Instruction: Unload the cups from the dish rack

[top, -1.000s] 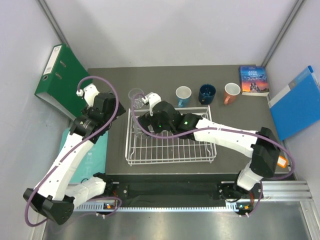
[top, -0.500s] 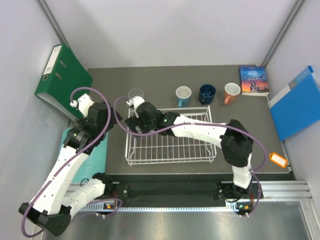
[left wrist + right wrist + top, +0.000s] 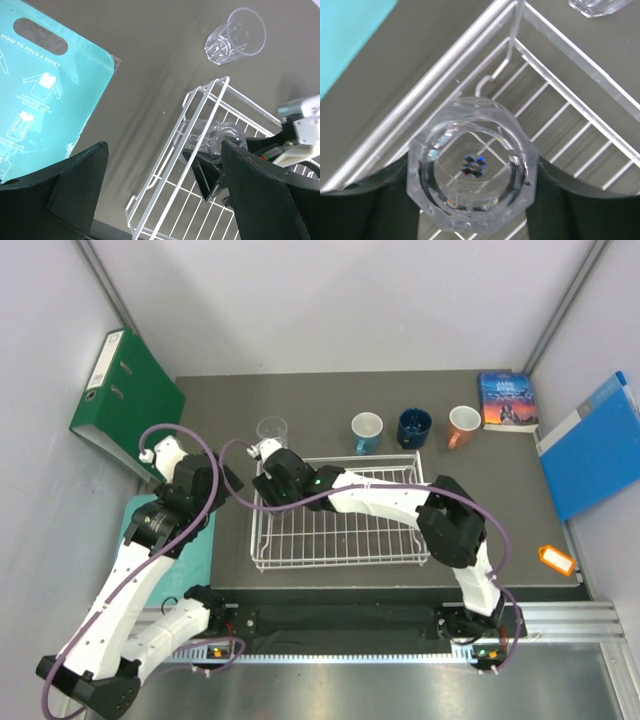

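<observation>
Nearing the finish, with four cups already off the dish rack (image 3: pixel 340 564) and upright on the table (image 3: pixel 300 390) across the upper part of the top view: standing tumbler (image 3: pixel 271 428), light blue mug (image 3: pixel 367 427), dark blue mug (image 3: pixel 413 426), salmon-pink mug (image 3: pixel 463 423), nothing visible inside any. Left in the rack, only the last tumbler (image 3: pixel 472 192), upside down in its upper left corner, flanked by the right gripper (image 3: pixel 472 170), jaws half-narrowed; cannot tell whether gripping yet. Hovering at left, the left gripper (image 3: pixel 162 165), spread wide, holding nothing.
</observation>
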